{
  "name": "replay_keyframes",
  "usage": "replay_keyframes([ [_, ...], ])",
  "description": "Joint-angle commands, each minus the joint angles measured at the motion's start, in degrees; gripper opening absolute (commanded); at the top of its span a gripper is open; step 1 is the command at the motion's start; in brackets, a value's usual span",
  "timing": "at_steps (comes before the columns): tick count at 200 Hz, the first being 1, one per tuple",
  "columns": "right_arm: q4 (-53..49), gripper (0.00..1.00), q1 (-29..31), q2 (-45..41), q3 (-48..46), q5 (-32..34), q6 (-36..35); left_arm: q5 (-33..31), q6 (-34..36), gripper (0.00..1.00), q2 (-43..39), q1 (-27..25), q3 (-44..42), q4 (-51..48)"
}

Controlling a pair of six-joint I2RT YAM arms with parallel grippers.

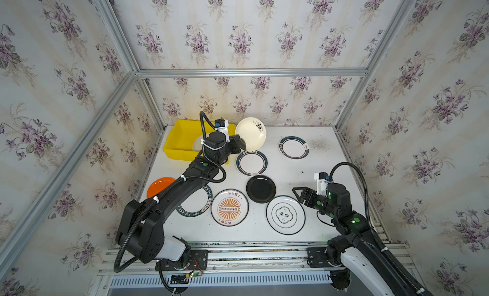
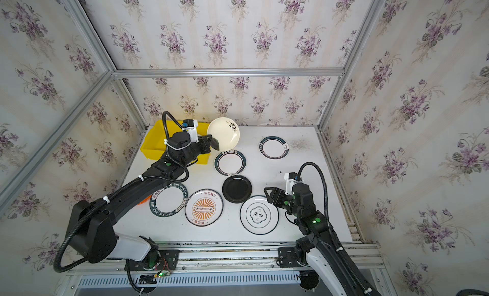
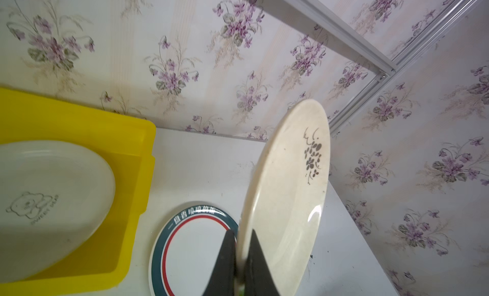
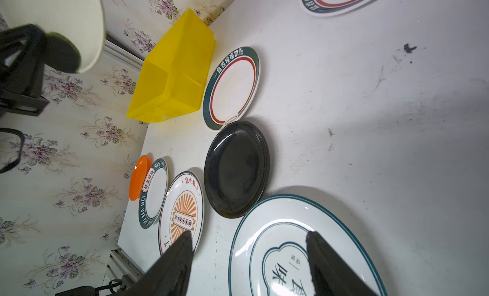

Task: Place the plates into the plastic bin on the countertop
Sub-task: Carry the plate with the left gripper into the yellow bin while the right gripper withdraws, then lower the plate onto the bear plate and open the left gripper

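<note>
Pinching the rim of a cream grape-sprig plate (image 1: 251,133), held on edge above the tabletop's (image 1: 330,162) back edge: left hand (image 3: 241,236). Yellow bin (image 1: 176,138), back left corner, just beside it; bear-print plate (image 3: 53,196) inside, largely hidden by the left arm (image 1: 185,191) in both top views. Orange plate (image 1: 158,186), left edge: half covered by that arm. Right hand (image 4: 249,233): spread, empty, over the front-right clover-emblem plate (image 1: 285,215).

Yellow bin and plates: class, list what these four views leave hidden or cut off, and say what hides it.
Yellow bin: in both top views the left arm covers much of its inside; at best a sliver of the bear-print plate shows.
Orange plate: partly under that arm in both top views.
Clover-emblem plate: cut off by the frame edge in the right wrist view.
</note>
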Motion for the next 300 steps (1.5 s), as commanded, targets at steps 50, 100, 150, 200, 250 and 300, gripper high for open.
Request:
replay_keyframes([
  [50,2.8,0.70,-0.1,3.3,0.6,1.7,-2.6,-5.5,2.6,0.01,7.2,12.3,9.7,-3.1],
  [100,3.0,0.70,-0.1,4.4,0.1,3.8,-3.5,0.4,-1.2,0.01,15.1,21.1,13.3,-5.9],
  [150,7.3,0.70,-0.1,7.2,-1.3,3.9,-2.6,7.5,-4.0,0.02,25.2,26.6,21.6,-15.9],
  [200,8.6,0.70,-0.1,9.1,-1.5,4.1,-2.7,7.9,-1.5,0.07,29.7,27.6,25.9,-23.3],
  [250,8.3,0.71,-0.2,9.6,-1.6,5.5,-3.9,4.3,2.9,0.12,31.0,27.5,28.5,-29.3],
  [300,9.9,0.71,-0.3,12.0,-1.4,5.7,-3.7,-1.8,9.1,0.14,36.5,25.6,37.4,-40.5],
])
